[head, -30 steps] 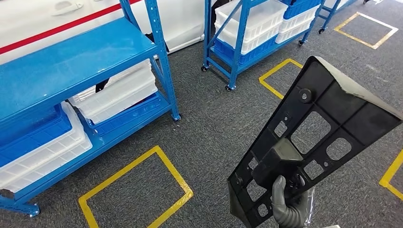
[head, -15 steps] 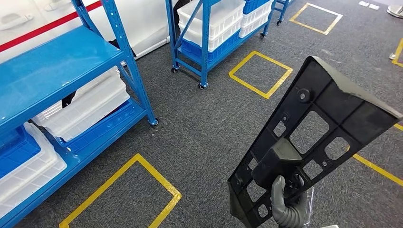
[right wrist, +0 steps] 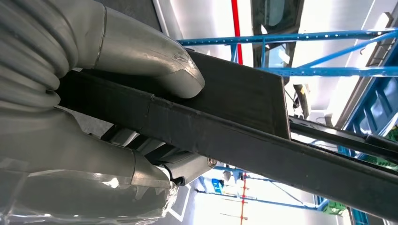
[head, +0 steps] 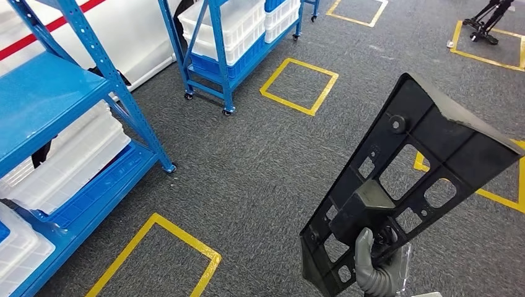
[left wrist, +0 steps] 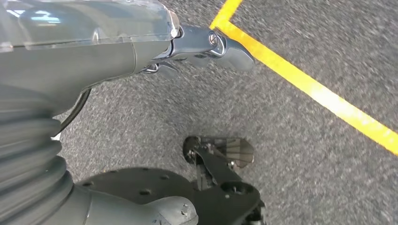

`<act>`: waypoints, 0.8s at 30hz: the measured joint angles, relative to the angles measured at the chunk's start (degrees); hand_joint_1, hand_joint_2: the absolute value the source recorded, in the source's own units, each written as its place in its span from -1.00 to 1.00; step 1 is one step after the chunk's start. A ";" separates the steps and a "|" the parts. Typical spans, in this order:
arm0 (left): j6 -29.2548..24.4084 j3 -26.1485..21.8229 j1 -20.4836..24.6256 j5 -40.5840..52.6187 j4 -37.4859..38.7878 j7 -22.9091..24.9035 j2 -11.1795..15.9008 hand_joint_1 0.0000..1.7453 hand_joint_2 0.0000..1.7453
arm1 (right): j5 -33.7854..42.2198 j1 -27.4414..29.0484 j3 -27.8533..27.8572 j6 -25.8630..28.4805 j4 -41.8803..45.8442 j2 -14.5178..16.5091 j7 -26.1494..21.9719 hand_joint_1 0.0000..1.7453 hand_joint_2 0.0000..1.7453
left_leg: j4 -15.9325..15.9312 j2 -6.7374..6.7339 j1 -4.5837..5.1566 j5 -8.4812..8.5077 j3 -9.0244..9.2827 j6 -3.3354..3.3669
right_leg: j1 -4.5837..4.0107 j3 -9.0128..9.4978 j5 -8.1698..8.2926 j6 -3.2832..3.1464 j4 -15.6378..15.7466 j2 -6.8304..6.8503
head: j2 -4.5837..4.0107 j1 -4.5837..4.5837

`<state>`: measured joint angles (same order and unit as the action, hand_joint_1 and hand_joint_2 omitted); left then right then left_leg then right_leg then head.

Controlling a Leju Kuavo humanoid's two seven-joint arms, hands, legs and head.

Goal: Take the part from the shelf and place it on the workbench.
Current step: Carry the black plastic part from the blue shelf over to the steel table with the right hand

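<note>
The part [head: 433, 133] is a large black plastic panel with several cut-out holes, held upright and tilted out over the grey carpet at the lower right of the head view. My right hand [head: 374, 269] grips it at its lower end, thumb up against a raised block. In the right wrist view the thumb [right wrist: 159, 68] presses on the part's [right wrist: 234, 136] flat edge, with the other fingers under it. My left hand [left wrist: 202, 44] hangs over the floor holding nothing, its fingers stretched out loosely.
A blue shelf [head: 49, 99] with white and blue crates stands at the left. A wheeled blue rack [head: 229, 37] of white crates is behind it. Yellow tape squares [head: 299, 83] mark the carpet, one near my feet [head: 155, 260]. A dark stand base [head: 486, 21] sits far right.
The whole view has swung to the right: shelf, rack and tape squares slid left in the picture. The part and my right hand keep their place in the picture.
</note>
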<state>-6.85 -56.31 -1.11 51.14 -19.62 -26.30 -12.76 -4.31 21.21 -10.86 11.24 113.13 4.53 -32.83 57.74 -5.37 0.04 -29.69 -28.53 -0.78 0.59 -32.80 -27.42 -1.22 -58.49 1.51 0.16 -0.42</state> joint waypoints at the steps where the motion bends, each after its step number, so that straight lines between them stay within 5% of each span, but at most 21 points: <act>1: 0.05 -0.12 0.03 0.20 -0.03 -0.07 0.00 -1.00 1.00 | -0.05 -0.04 -0.03 0.01 0.03 0.01 0.00 1.00 1.00 | 1.75 1.33 -0.15 -1.31 -0.69 -0.27 | 0.17 -0.01 0.19 -0.33 0.17 -0.53 | -0.01 0.08; 4: 0.21 -0.60 -0.10 0.55 -0.05 -0.14 -0.01 -1.00 1.00 | -0.11 -0.14 -0.17 0.12 0.02 0.11 0.01 1.00 1.00 | 12.61 4.66 -0.37 -6.78 -5.55 -0.67 | 0.18 -0.24 0.44 -0.83 0.19 -2.27 | 0.00 0.30; 6: 0.27 -0.92 -0.22 0.92 -0.05 -0.15 -0.01 -1.00 1.00 | -0.13 -0.13 -0.27 0.43 0.01 0.15 0.02 1.00 1.00 | 16.06 4.91 -0.39 -6.90 -7.32 -0.68 | 0.11 -0.33 0.46 -0.86 -0.02 -3.75 | 0.00 0.30; 8: 0.27 -1.10 -0.28 1.32 -0.05 -0.19 0.00 -1.00 1.00 | -0.14 -0.12 -0.36 0.66 0.01 0.15 0.03 1.00 1.00 | 10.86 5.68 -0.55 -2.91 -5.24 -0.50 | 0.11 -0.29 0.44 -0.82 -0.26 -5.38 | -0.01 0.30; 10: 0.28 -1.25 -0.32 1.64 -0.05 -0.27 0.01 -1.00 1.00 | -0.15 -0.16 -0.43 0.68 0.01 0.15 0.03 1.00 1.00 | 3.44 8.66 -0.85 0.34 -2.27 -0.25 | 0.07 -0.48 0.46 -0.53 -0.55 -6.85 | -0.01 0.27; 12: 0.32 -1.41 -0.29 1.99 -0.08 -0.33 0.02 -1.00 1.00 | -0.16 -0.16 -0.49 0.68 0.03 0.15 0.04 1.00 1.00 | 0.55 10.44 -0.83 0.83 -1.27 0.08 | 0.17 -1.03 0.74 0.21 -0.70 -8.18 | -0.01 0.26; 14: 0.39 -1.49 -0.20 2.36 -0.13 -0.40 0.01 -1.00 1.00 | -0.21 0.01 -0.51 0.68 0.05 0.15 0.03 1.00 1.00 | 0.10 9.24 -0.72 1.12 -1.12 0.75 | 0.40 -1.49 1.10 1.07 -0.63 -9.33 | -0.01 0.25; 15: 0.44 -1.52 -0.14 2.58 -0.16 -0.44 -0.01 -1.00 1.00 | -0.25 0.13 -0.51 0.71 0.06 0.15 0.03 1.00 1.00 | -0.21 8.48 -0.77 1.38 -0.99 1.19 | 0.35 -1.78 0.85 1.32 -1.00 -8.74 | -0.01 0.24; 18: 0.52 -1.83 -0.17 3.11 -0.21 -0.54 -0.03 -1.00 1.00 | -0.36 0.10 -0.55 0.83 0.06 0.15 0.01 1.00 1.00 | -0.87 5.92 -0.67 1.93 -0.99 2.27 | 0.13 -5.22 -3.48 1.69 -8.02 -3.89 | -0.01 -0.13; 20: 0.53 -2.20 -0.25 3.35 -0.22 -0.54 0.00 -1.00 1.00 | -0.39 0.03 -0.61 0.85 0.03 0.15 0.02 1.00 1.00 | -0.84 4.08 -0.39 1.92 -1.14 2.43 | 0.30 -8.34 -6.37 1.98 -14.78 -2.30 | -0.01 -0.26; 21: 0.53 -2.33 -0.26 3.45 -0.22 -0.54 0.02 -1.00 1.00 | -0.39 0.06 -0.63 0.86 0.02 0.15 0.03 1.00 1.00 | -0.83 3.21 -0.31 1.89 -1.17 2.41 | 0.39 -8.81 -6.43 2.08 -16.07 -1.97 | -0.01 -0.26; 22: 0.54 -2.41 -0.23 3.49 -0.22 -0.54 0.03 -1.00 1.00 | -0.39 0.08 -0.63 0.88 0.01 0.15 0.03 1.00 1.00 | -0.80 2.40 -0.28 1.83 -1.17 2.35 | 0.47 -8.17 -5.48 2.14 -15.20 -1.69 | -0.01 -0.27; 24: 0.58 -2.46 -0.08 3.57 -0.22 -0.54 0.03 -1.00 1.00 | -0.39 0.06 -0.63 0.91 0.02 0.15 0.03 1.00 1.00 | -0.70 1.06 -0.24 1.60 -0.96 2.02 | 0.50 -3.96 -2.25 2.05 -8.03 0.25 | -0.01 -0.28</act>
<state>-6.26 -58.77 -1.19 54.71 -19.85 -26.85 -12.73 -4.70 21.28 -11.49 12.15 113.14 4.68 -32.81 57.05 -4.30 -0.19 -28.09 -29.50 1.24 1.09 -36.77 -29.66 0.83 -66.52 1.77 0.15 -0.70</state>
